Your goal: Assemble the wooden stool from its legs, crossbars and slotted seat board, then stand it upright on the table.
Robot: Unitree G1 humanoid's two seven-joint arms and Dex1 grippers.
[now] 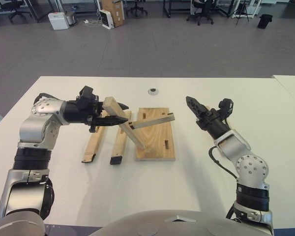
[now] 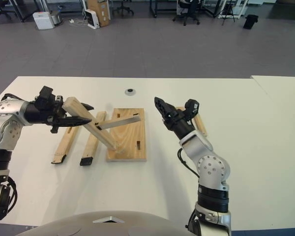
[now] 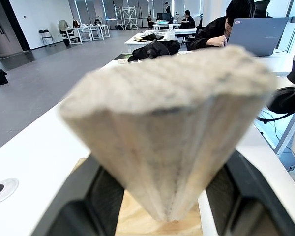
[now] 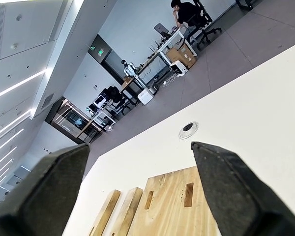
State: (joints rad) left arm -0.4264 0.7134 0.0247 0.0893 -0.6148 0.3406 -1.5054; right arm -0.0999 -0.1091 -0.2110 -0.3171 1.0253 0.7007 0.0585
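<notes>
Your left gripper (image 1: 120, 119) was clamped on the leg (image 1: 135, 137), which leaned with its foot on the board (image 1: 157, 147) and its crossbar (image 1: 155, 120) jutting out. Your right gripper (image 1: 196, 109) hung wide open and empty beside the board. You probably needed to square the foot over a slot (image 1: 166, 144) before pressing.

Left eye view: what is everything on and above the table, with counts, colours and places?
table: one, white, under everything.
seat board: one, light wood, flat, table centre.
loose legs: two, light wood, flat left of the board.
held leg: one, light wood, tilted, lower end at the board.
crossbar: one, light wood, joined to the held leg.
wooden piece: one, light, flat right of the board.
grommet: one, grey, beyond the board.
left gripper: black, jaws shut on held leg.
right gripper: black, jaws open, above table right of board.
</notes>
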